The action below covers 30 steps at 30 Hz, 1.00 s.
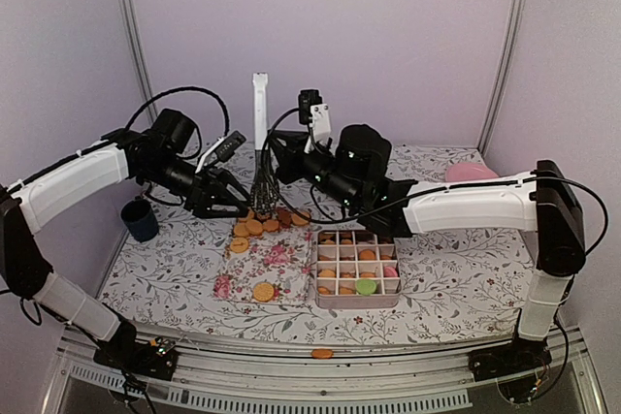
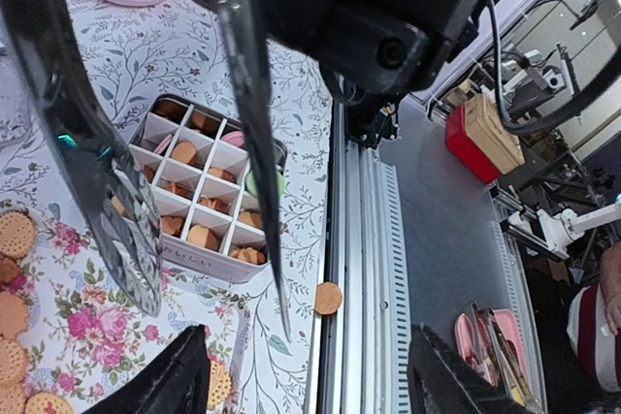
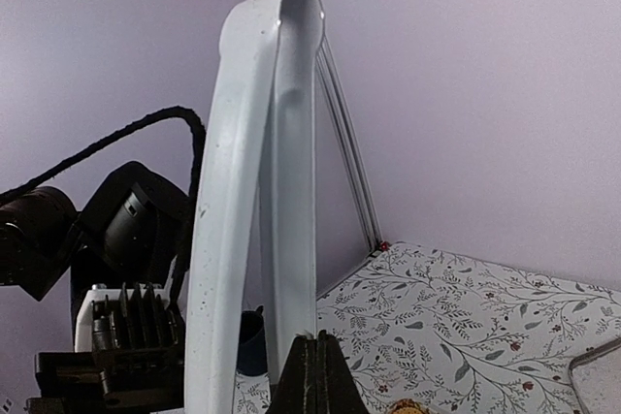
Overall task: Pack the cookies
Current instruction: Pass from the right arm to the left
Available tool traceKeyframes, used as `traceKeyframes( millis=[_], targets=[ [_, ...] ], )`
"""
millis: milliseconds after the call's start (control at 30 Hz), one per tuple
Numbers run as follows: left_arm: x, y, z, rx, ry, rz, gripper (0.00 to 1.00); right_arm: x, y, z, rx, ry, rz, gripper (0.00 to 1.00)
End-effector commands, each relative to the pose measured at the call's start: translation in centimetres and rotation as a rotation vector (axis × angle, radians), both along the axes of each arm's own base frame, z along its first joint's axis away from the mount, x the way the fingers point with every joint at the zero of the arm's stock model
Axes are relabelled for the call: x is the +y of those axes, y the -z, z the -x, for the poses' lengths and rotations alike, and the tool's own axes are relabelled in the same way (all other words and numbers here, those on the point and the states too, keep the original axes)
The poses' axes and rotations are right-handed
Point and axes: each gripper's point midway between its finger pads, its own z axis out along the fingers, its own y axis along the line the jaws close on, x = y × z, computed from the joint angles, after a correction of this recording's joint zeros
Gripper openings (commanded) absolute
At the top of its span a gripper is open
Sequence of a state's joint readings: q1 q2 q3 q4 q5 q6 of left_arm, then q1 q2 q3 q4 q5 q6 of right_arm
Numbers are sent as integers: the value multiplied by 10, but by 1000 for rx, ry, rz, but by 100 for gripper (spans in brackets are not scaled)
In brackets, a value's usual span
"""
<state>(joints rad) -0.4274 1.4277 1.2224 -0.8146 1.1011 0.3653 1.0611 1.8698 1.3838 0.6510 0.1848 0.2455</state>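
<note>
Divided box [image 1: 357,303] mostly filled, loose cookies [image 1: 254,227] wait on tabletop [image 1: 456,269] (one lies on the front rail [image 1: 437,354]); right gripper [image 3: 310,375] pinches tongs [image 3: 262,143], left gripper [image 2: 312,375] spread.

One box [image 1: 357,302] of sixteen compartments. Left of it: one floral cloth [image 1: 281,257] bearing several cookies, one blue cup [image 1: 140,221], one white tongs [image 1: 260,109]. Behind-right: one pink plate [image 1: 470,173]. In front: one stray cookie [image 1: 321,353].
</note>
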Motion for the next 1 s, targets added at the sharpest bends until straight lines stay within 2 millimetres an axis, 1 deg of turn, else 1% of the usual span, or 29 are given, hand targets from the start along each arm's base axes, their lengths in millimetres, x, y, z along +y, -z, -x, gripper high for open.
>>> traceKeyframes(
  millis=[0,133,300,400,467,500,533,567,600,767,867,933,967],
  targets=[
    [-6,-2,-1,22,23,34,68,9,-16,4,-27,-19,-44,0],
    [-8,-6,-2,28,33,50,64,11,-12,3,-23,-15,-40,0],
    [-11,-6,-3,53,44,64,50,19,-8,0,-28,-3,-35,0],
    [-11,-6,-4,56,44,63,43,25,-5,-1,-37,7,-26,0],
    [-11,-4,-4,56,42,59,36,28,-5,-1,-39,5,-28,0],
    [-10,-2,-4,56,41,55,31,27,-6,-1,-43,9,-29,0],
    [-10,-1,-4,55,39,50,22,26,-6,-1,-45,17,-28,0],
    [-10,1,-4,53,37,46,13,24,-6,-2,-45,27,-26,0],
    [-10,1,-5,47,34,41,1,22,-6,-3,-48,38,-25,0],
    [-9,6,-7,40,19,23,0,12,-7,-3,-59,66,-31,0],
    [-9,2,-7,28,26,28,0,6,-6,-7,-63,101,-28,0],
    [-8,-3,-2,27,45,38,0,-2,-4,-12,-78,137,-18,0],
    [-8,-6,0,27,57,43,0,-7,0,-15,-82,154,-7,0]
  ],
)
